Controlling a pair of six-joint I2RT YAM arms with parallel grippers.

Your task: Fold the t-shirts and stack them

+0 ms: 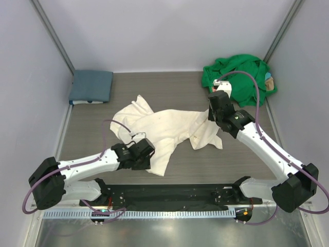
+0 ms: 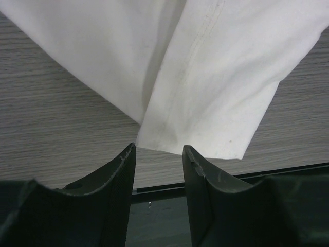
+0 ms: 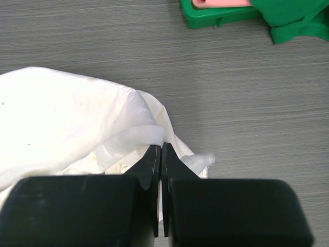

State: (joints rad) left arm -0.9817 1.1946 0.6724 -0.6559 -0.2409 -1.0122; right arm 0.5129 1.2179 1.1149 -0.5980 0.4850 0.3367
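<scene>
The large cream-white t-shirt [image 1: 169, 128] lies crumpled and spread across the middle of the table. My left gripper [image 1: 149, 157] hovers at its near hem. In the left wrist view the gripper [image 2: 159, 150] is open and empty, with the shirt's hem [image 2: 205, 92] just beyond the fingertips. My right gripper [image 1: 212, 117] is at the shirt's right edge. In the right wrist view it [image 3: 162, 147] is shut on a raised fold of the cream-white t-shirt [image 3: 77, 118]. A folded slate-blue t-shirt [image 1: 91, 86] lies at the back left. A bright green t-shirt [image 1: 239, 74] is heaped at the back right.
A rigid green tray [image 3: 216, 16] with something pink [image 3: 221, 2] in it sits under the green heap [image 3: 295, 15]. Grey walls close the table on three sides. A black rail [image 1: 169, 193] runs along the near edge between the arm bases.
</scene>
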